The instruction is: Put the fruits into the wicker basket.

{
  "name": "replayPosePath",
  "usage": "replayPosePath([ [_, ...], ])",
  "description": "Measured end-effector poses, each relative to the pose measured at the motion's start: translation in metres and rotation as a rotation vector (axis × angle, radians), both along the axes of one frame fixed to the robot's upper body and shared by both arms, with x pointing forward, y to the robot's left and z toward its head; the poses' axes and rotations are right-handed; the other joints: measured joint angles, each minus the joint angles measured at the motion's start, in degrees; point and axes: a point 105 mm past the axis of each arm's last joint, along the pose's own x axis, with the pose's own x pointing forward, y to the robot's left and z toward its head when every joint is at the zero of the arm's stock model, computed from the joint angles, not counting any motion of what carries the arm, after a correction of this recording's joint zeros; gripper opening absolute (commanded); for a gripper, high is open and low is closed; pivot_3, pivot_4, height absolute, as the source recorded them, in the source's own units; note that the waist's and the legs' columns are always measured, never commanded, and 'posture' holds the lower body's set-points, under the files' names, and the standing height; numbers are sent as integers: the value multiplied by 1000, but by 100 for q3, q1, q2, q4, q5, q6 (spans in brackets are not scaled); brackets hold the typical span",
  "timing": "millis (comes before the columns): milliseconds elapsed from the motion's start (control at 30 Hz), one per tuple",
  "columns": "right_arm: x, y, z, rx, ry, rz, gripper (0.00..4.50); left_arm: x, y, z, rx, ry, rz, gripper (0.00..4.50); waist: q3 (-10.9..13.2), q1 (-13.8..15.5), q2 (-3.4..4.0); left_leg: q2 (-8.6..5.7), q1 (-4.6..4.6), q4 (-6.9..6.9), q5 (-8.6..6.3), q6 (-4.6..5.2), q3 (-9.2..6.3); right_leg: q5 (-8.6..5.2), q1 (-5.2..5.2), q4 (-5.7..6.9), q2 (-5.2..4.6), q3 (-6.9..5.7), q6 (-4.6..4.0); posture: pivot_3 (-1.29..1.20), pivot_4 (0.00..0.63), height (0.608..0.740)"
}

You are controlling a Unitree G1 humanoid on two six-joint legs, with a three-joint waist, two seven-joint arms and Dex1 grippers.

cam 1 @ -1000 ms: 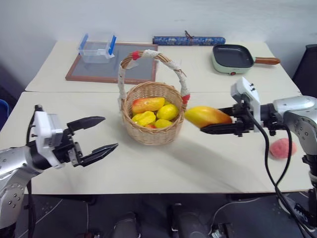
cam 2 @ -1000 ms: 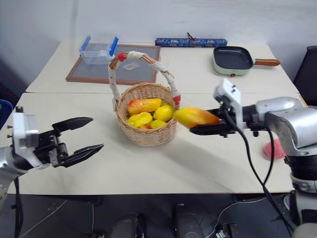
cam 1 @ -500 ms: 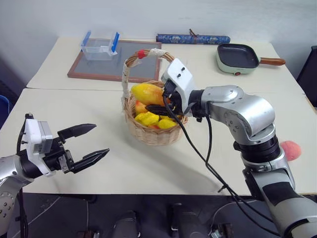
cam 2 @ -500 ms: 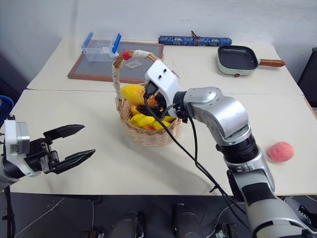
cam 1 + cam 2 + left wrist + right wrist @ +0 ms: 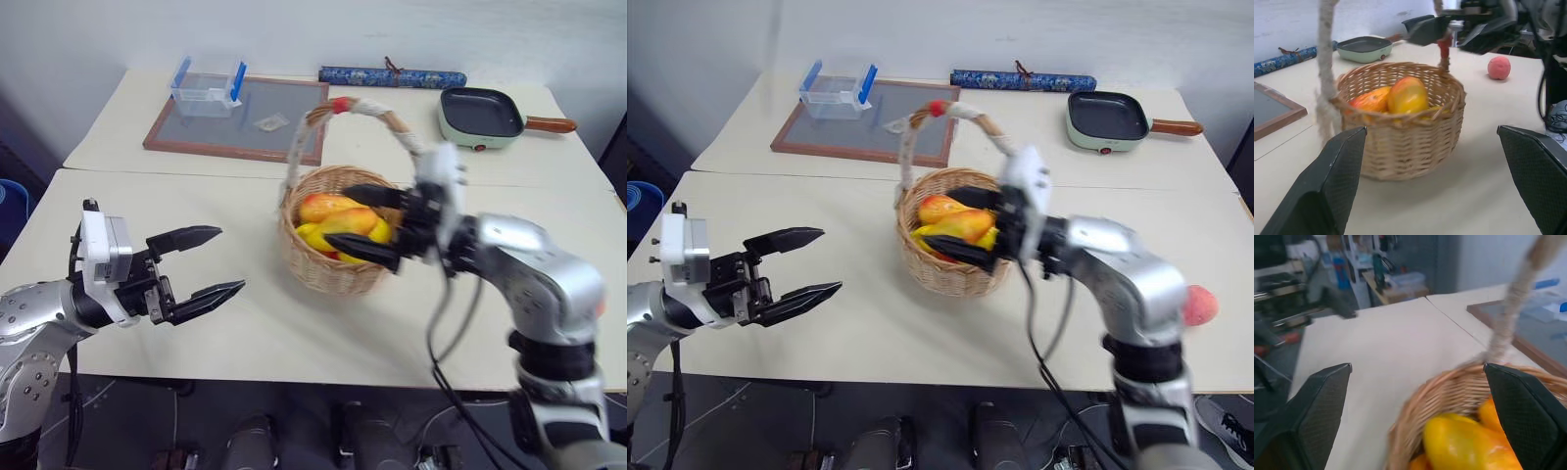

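One fruit is left outside: the peach [image 5: 1197,305] lies on the table [image 5: 294,333] at the robot's far right, well apart from the basket [image 5: 333,269] and from both grippers.

The basket stands mid-table, its tall cord-wrapped handle [image 5: 364,110] arching over it. Several yellow-orange fruits fill it, a mango [image 5: 345,223] with a red blush on top.

Right gripper [image 5: 377,225]: fingers spread wide, nothing between them, at the basket's rim on the robot's right side, beside the handle's foot.

Left gripper [image 5: 201,264]: fingers apart, empty, above the table to the basket's left, well apart from it.

Handling, as judgement:
- Peach looks round, fuzzy and fairly light; a fuzzy skin should give the fingers some hold.
- Round shape can roll away if nudged, so close evenly across the widest part.
- Likely soft or bruisable; a gentle squeeze seems enough.
- Right arm is the nearer one for it.
- Basket is nearly full; set the peach on the pile under the handle, low, so it does not roll out.

Behind: a frying pan [image 5: 480,115], a clear box with blue handles [image 5: 208,90].
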Motion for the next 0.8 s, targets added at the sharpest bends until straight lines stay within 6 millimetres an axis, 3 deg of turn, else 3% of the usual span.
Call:
replayPosePath([
  [100,-14,-38,-18,62,0,-122,4483,8,-1,-5,1,19,-29,4500,0,-20,-1,1,14,2,2,2,19,0,6,0,8,17,0,0,150,740],
  [233,-23,-43,-24,57,-22,-145,4483,13,-3,-10,10,31,-54,4500,0,-122,0,3,30,3,14,13,27,4,8,20,15,27,-10,0,150,740],
  [367,-33,-35,-14,67,-122,-167,4483,20,-7,-15,24,35,-106,4500,1,-139,0,7,90,-12,26,-1,16,7,61,19,26,25,-21,0,150,740],
  [433,-37,-45,-15,66,-141,-234,4483,21,-7,-13,27,26,-111,4500,1,-121,0,11,100,-17,18,-9,10,1,79,6,29,21,-24,0,150,740],
  [533,-52,-93,-39,-17,-111,-423,4483,20,-6,-12,29,17,-118,4500,0,33,-1,4,98,-9,10,-19,-1,-11,92,-2,27,27,-2,0,150,740],
  [633,-63,-148,-51,-84,-126,-659,4483,22,-4,-15,22,34,-115,4500,0,32,-1,0,94,-2,-4,-1,18,-13,97,-23,20,39,2,0,150,740],
  [800,-101,-230,-73,-183,-126,-1007,4483,25,-9,-16,21,39,-137,4500,0,14,-1,-1,125,-8,-22,28,20,-13,121,-23,21,40,1,0,150,740],
])
